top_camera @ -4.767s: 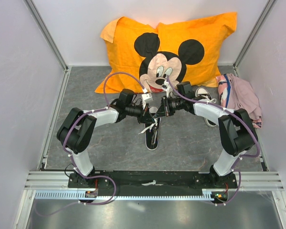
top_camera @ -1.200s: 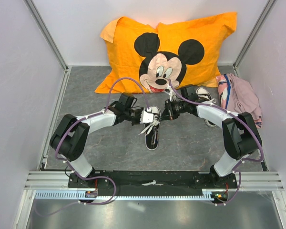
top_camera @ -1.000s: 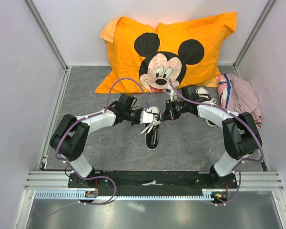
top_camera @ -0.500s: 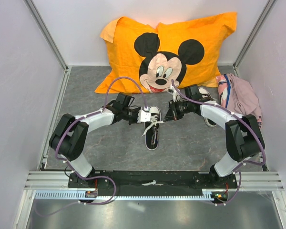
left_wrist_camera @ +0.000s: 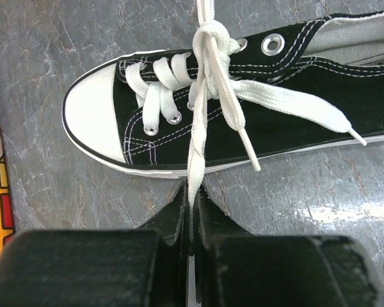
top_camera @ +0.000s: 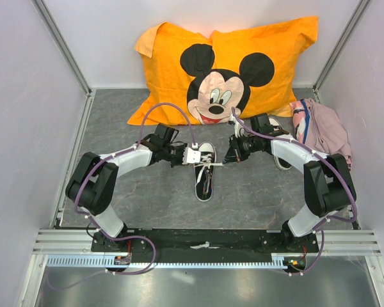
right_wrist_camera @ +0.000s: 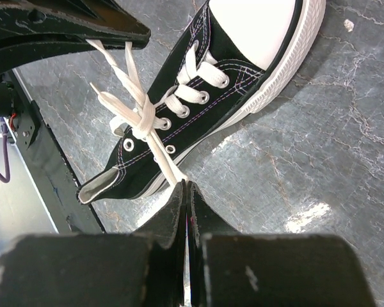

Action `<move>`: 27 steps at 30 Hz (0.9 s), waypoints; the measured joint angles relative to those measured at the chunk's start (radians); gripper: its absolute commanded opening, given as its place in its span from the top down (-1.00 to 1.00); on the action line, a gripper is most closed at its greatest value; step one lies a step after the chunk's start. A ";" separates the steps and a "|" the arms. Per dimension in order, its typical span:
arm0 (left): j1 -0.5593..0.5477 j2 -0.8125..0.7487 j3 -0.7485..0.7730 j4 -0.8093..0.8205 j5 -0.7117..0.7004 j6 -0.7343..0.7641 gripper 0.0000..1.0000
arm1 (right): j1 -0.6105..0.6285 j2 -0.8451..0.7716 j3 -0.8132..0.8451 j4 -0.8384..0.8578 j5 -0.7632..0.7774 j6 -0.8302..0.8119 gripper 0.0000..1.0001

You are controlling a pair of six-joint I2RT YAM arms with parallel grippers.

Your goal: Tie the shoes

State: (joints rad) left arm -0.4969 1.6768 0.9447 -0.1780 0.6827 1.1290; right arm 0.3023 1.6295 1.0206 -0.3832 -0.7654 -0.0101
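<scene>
Pulling apart, knot [left_wrist_camera: 211, 39] tightening
Left hand [left_wrist_camera: 191, 199] and right hand [right_wrist_camera: 184, 188], each clamped on a lace [left_wrist_camera: 196, 144], are spreading wider than before, cinching the bow on the sneaker [top_camera: 205, 173] lying mid-surface [top_camera: 147, 198].

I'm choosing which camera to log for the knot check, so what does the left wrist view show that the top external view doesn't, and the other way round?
Only the left wrist view: the knot above the eyelets, and a loose lace end lying across the black shoe. Only the top external view: the second shoe, partly hidden, the orange pillow, the pink cloth and the right gripper. Both: that black shoe, and the lace pinched taut in the shut left gripper.
</scene>
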 measured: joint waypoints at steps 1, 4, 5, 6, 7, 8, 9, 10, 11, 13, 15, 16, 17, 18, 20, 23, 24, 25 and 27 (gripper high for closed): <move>0.000 0.000 0.002 0.000 0.000 0.000 0.97 | 0.000 0.000 0.000 0.000 0.000 -0.002 1.00; 0.003 0.004 0.010 0.000 0.000 0.000 0.97 | 0.000 0.000 0.000 0.000 0.000 -0.006 1.00; 0.003 0.005 0.010 0.000 0.000 0.000 0.97 | 0.000 0.000 0.000 0.000 0.000 -0.006 1.00; 0.004 0.005 0.010 0.000 0.000 0.000 0.97 | 0.000 0.000 0.000 0.000 0.000 -0.007 1.00; 0.005 0.006 0.010 0.000 -0.001 -0.001 0.97 | 0.000 0.000 -0.001 0.000 0.001 -0.008 1.00; 0.007 0.007 0.010 -0.001 0.000 -0.001 0.97 | 0.000 -0.001 -0.003 0.000 0.002 -0.010 1.00; 0.008 0.008 0.010 0.000 -0.001 0.000 0.97 | 0.000 -0.003 -0.006 0.000 0.003 -0.011 1.00; 0.011 0.010 0.010 0.000 -0.001 0.000 0.97 | 0.000 -0.006 -0.011 0.000 0.004 -0.013 1.00; 0.013 0.010 0.010 -0.001 -0.001 0.000 0.97 | 0.000 -0.010 -0.017 -0.002 0.005 -0.014 1.00; 0.018 0.011 0.010 -0.001 -0.001 0.000 0.97 | 0.000 -0.014 -0.021 -0.007 0.005 -0.016 1.00; 0.024 0.011 0.010 -0.003 -0.001 0.000 0.97 | 0.000 -0.015 -0.023 -0.009 0.006 -0.018 1.00; 0.025 0.011 0.010 -0.005 -0.001 0.000 0.97 | 0.000 -0.015 -0.023 -0.009 0.007 -0.019 1.00; 0.026 0.011 0.010 -0.005 -0.001 0.000 0.97 | 0.000 -0.015 -0.023 -0.010 0.008 -0.021 1.00; 0.026 0.011 0.010 -0.007 -0.001 0.000 0.97 | 0.000 -0.015 -0.024 -0.010 0.008 -0.021 1.00; 0.026 0.011 0.010 -0.008 -0.001 0.003 0.97 | 0.000 -0.015 -0.024 -0.011 0.009 -0.021 1.00; 0.027 0.011 0.010 -0.010 -0.001 0.009 0.97 | 0.000 -0.015 -0.024 -0.014 0.013 -0.022 1.00; 0.027 0.011 0.010 -0.012 -0.001 0.011 0.97 | -0.001 -0.016 -0.025 -0.014 0.014 -0.023 1.00; 0.029 0.011 0.010 -0.014 -0.001 0.014 0.97 | -0.002 -0.016 -0.026 -0.016 0.015 -0.024 1.00; 0.031 0.011 0.010 -0.015 -0.001 0.018 0.97 | -0.004 -0.017 -0.027 -0.016 0.015 -0.024 1.00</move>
State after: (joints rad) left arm -0.4656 1.6878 0.9546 -0.1928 0.6815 1.1469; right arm 0.2985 1.6127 0.9939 -0.3996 -0.7506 -0.0345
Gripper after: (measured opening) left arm 0.033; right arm 0.006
